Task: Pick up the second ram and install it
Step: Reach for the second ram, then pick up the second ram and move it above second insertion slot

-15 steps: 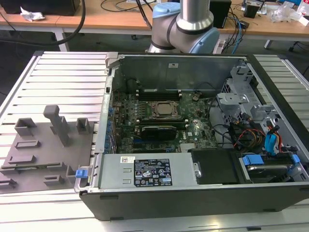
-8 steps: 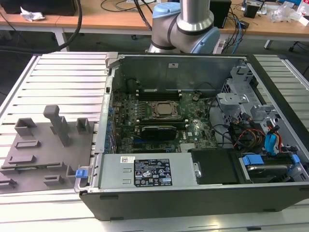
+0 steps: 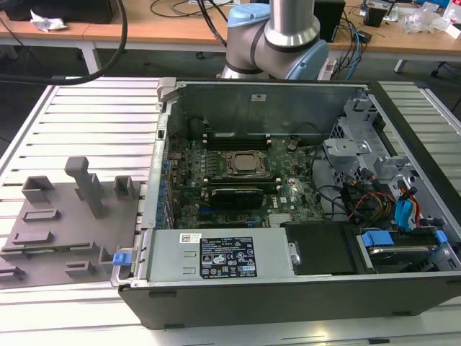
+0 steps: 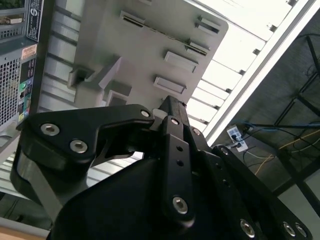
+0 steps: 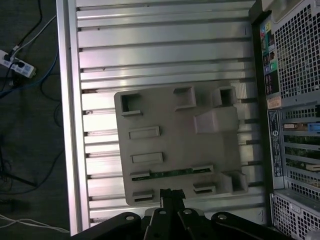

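Exterior view: the open computer case (image 3: pixel 288 297) sits beside the grey holder tray (image 3: pixel 61 229). Second wrist view: the gripper (image 4: pixel 168 102) hangs over that tray, fingers pressed together. First wrist view: the second ram (image 5: pixel 172 173) lies in a tray slot, near the gripper's tips and not gripped.

Above the grey holder tray (image 5: pixel 150 115) we find open air, and bare slatted table (image 5: pixel 165 50) lies around it. Its raised blocks (image 5: pixel 182 97) (one tall post (image 3: pixel 88 184) above all) stand near the slot where the second ram (image 5: pixel 172 173) lies. Inside the computer case (image 3: pixel 288 303), walls, a drive cage (image 3: pixel 353 144) and loose cables (image 3: pixel 346 194) hem the motherboard (image 3: pixel 292 191), open only from the top.
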Controlling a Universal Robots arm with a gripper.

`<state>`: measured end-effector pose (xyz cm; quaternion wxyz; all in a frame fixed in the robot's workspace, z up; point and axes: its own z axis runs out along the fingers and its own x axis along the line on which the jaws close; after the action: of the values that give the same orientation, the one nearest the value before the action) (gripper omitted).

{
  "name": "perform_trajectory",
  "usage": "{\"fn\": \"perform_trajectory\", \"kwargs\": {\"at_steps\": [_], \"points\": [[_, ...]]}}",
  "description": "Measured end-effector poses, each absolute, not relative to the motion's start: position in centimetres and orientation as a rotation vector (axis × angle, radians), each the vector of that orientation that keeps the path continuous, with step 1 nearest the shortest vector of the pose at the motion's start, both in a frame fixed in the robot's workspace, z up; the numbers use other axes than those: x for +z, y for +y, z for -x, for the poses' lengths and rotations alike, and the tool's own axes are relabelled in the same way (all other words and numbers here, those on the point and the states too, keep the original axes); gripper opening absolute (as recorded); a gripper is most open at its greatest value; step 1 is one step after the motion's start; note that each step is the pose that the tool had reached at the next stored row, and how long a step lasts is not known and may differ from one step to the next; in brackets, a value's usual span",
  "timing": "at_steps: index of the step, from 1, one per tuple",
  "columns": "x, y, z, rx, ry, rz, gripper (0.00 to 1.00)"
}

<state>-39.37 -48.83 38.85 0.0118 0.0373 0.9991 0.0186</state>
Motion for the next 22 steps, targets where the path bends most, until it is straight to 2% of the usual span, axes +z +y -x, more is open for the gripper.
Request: {"fn": "perform_trajectory", "kwargs": {"at_steps": [15,22], "points": [[38.7,-49.4,37.9,0.056,3.120,-0.110,0.11],[38.7,-49.4,37.9,0.060,3.111,0.316,0.11]]}}
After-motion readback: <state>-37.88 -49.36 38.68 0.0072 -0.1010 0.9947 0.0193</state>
